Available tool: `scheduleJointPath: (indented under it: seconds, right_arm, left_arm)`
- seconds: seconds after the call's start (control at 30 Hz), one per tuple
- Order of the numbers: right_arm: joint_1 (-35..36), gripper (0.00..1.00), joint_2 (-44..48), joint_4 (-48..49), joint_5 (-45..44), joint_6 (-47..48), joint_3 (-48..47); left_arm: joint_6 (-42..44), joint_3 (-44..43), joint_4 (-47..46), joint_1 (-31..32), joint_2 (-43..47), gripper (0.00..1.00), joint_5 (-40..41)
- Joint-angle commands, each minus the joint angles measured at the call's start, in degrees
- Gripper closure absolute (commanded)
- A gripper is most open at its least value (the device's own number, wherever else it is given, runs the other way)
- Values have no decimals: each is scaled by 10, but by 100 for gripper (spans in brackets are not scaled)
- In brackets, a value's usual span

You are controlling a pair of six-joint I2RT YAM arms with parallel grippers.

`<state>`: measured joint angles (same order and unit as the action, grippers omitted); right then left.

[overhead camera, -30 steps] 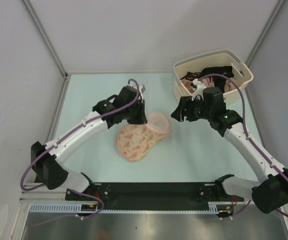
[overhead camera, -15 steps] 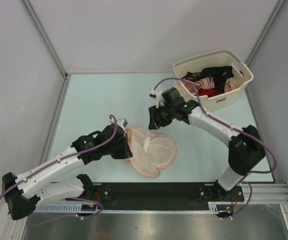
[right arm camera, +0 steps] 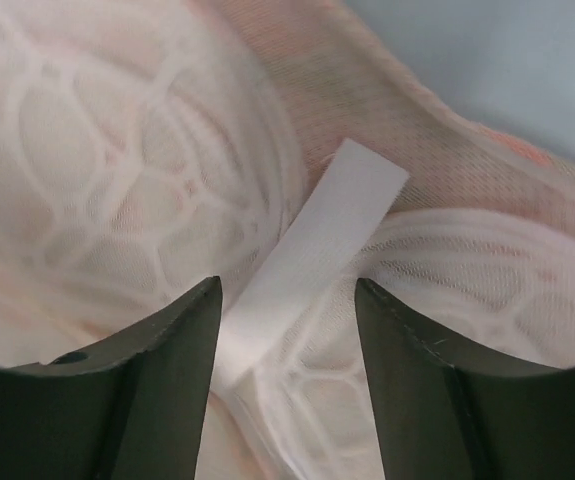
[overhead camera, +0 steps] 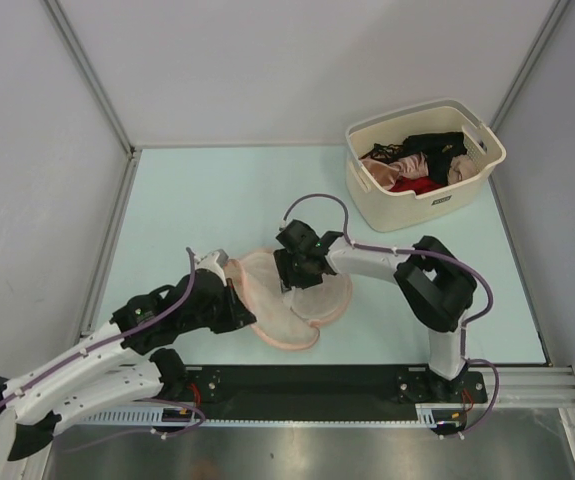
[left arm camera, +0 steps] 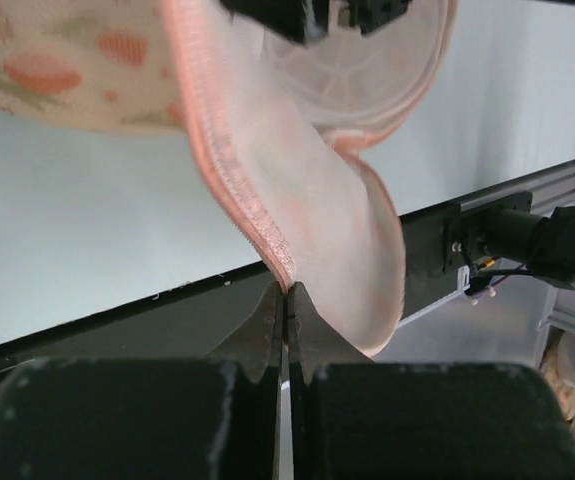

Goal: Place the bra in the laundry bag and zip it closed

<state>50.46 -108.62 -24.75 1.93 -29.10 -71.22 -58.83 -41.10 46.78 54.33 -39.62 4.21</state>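
Note:
The laundry bag (overhead camera: pixel 307 322) lies spread open on the table's near middle, pale pink inner side up. My left gripper (overhead camera: pixel 239 305) is shut on its orange zip edge (left arm camera: pixel 267 235) at the left lobe, holding that flap lifted. My right gripper (overhead camera: pixel 289 270) stands open low over the bag's inner mesh (right arm camera: pixel 97 150), its jaws either side of a white label strip (right arm camera: pixel 312 240) without closing on it. The bra (overhead camera: pixel 381 153), black and lacy, lies in the basket at the far right, well away from both grippers.
The cream plastic basket (overhead camera: pixel 427 207) at the far right holds a second black garment (overhead camera: pixel 435 145) plus red and beige ones. A black rail (overhead camera: pixel 317 380) runs along the table's near edge, just in front of the bag. White walls close the left, back and right.
The bag went from folded, printed side up, to spread open and nearer the front edge. My left arm pulled back with its edge. My right gripper came from beside the basket down onto the bag's inside.

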Motion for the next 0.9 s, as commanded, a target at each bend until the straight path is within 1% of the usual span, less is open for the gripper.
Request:
scheduleJointPath:
  seconds: [0.0,0.07,0.1,0.13,0.2,0.3,0.33,0.37,0.4,0.43,0.47,0.5,0.53,0.57,0.6,0.63,0.67,0.7,0.73,0.77,0.8,0.83,0.87]
  right_arm:
    - [-18,36,-97,-7,-203,-90,-83]
    - [-33,35,-127,-20,-250,-106,-124]
    - [-43,35,-142,-34,-262,-120,-165]
    - [-64,35,-161,-62,-274,-135,-183]
    - [-83,35,-168,-71,-279,-156,-199]
    - [-104,35,-153,-78,-292,-155,-194]
    - [-107,36,-137,-78,-289,-155,-174]
    - [-110,36,-122,-71,-280,-152,-155]
    - [-112,35,-110,-62,-253,-147,-136]
    - [-112,35,-99,-48,-236,-141,-122]
    - [-107,35,-74,-40,-214,-132,-93]
    - [-101,35,-64,-34,-177,-109,-83]
    - [-97,33,-50,-31,-157,-95,-74]
    - [-85,30,-25,-29,-135,-81,-58]
    - [-82,28,-6,-25,-83,-60,-49]
    - [-77,24,11,-22,-58,-52,-41]
    - [-75,21,52,-19,-32,-44,-28]
    - [-74,18,74,-15,3,-29,-27]
    - [-77,11,94,-15,13,-20,-29]
    - [-78,10,115,-16,20,-9,-44]
    - [-90,7,146,-20,14,1,-56]
    - [-98,2,160,-25,4,15,-73]
    - [-112,1,169,-30,-2,22,-90]
  left_arm:
    - [-38,5,0,4,10,100,19]
    - [-48,5,16,3,9,100,28]
    - [-67,2,28,3,8,100,48]
    - [-81,0,55,3,7,100,60]
    - [-112,-10,84,-4,-1,100,84]
    - [-101,-31,120,-57,-22,100,96]
    - [-90,-33,126,-96,-34,100,89]
    - [-77,-34,126,-119,-40,100,82]
    - [-54,-32,126,-143,-44,100,74]
    - [-44,-30,120,-184,-52,100,69]
    - [-28,-28,110,-205,-66,100,56]
    - [10,-30,94,-227,-77,100,50]
    - [28,-33,88,-270,-89,100,44]
    - [67,-46,82,-293,-124,100,46]
    - [81,-55,83,-315,-143,100,50]
    - [95,-64,85,-352,-162,100,56]
    - [124,-83,83,-366,-204,100,72]
    - [136,-93,88,-374,-221,100,84]
    - [147,-103,95,-383,-240,100,95]
    - [155,-119,103,-384,-253,99,121]
    - [157,-122,112,-385,-266,88,127]
    - [159,-122,111,-384,-265,79,130]
    - [159,-119,113,-384,-260,69,132]
